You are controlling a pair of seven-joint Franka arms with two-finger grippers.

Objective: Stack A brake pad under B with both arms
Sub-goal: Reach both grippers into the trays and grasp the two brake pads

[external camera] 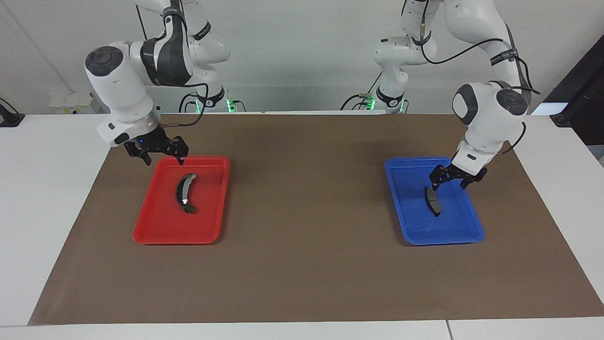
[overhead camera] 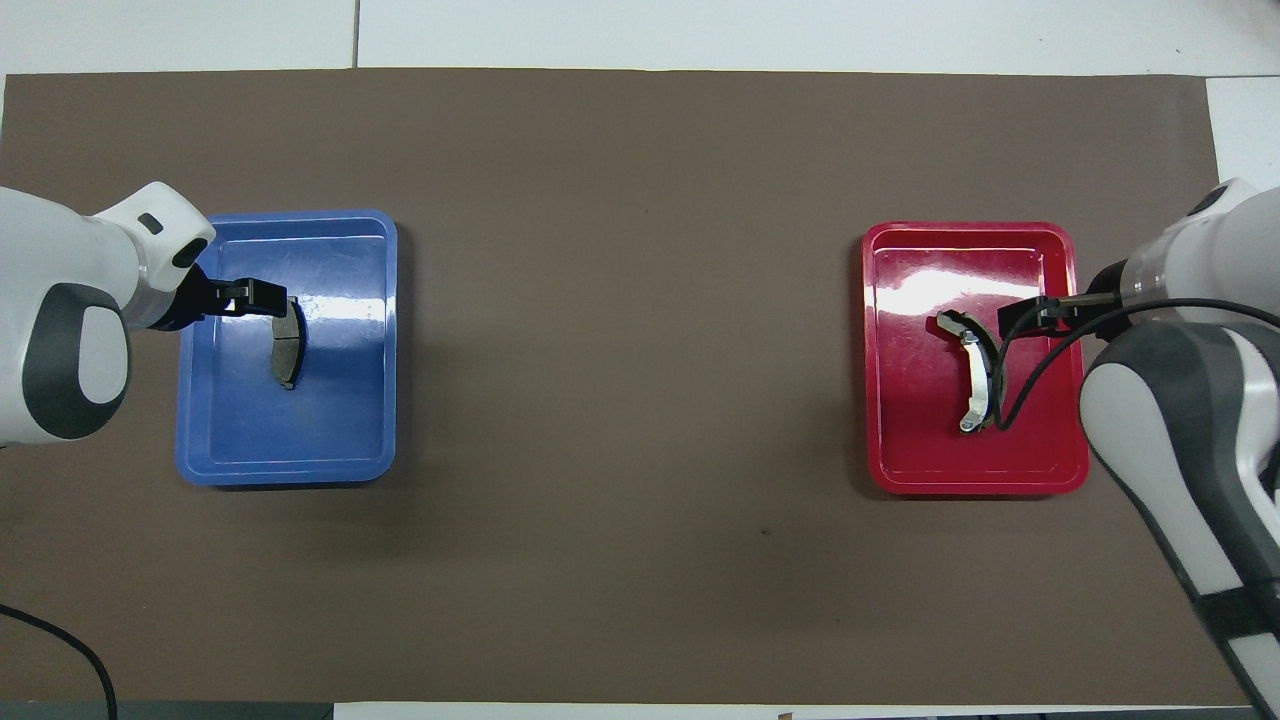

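Hovering open-fingered, left gripper [external camera: 450,183] sits over the short dark grey brake pad [external camera: 432,201] in the blue tray [external camera: 465,236], right of frame; right gripper [external camera: 163,159], open and empty, hangs above the red tray [external camera: 155,233] holding the curved silver-stripped brake shoe [external camera: 184,193], frame left.

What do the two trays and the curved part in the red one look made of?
Red tray and blue tray: likely moulded plastic, glossy, with glare streaks in the overhead view. Long curved dark brake shoe: matte dark lining, probably friction material, on a shiny silver strip that looks like metal.
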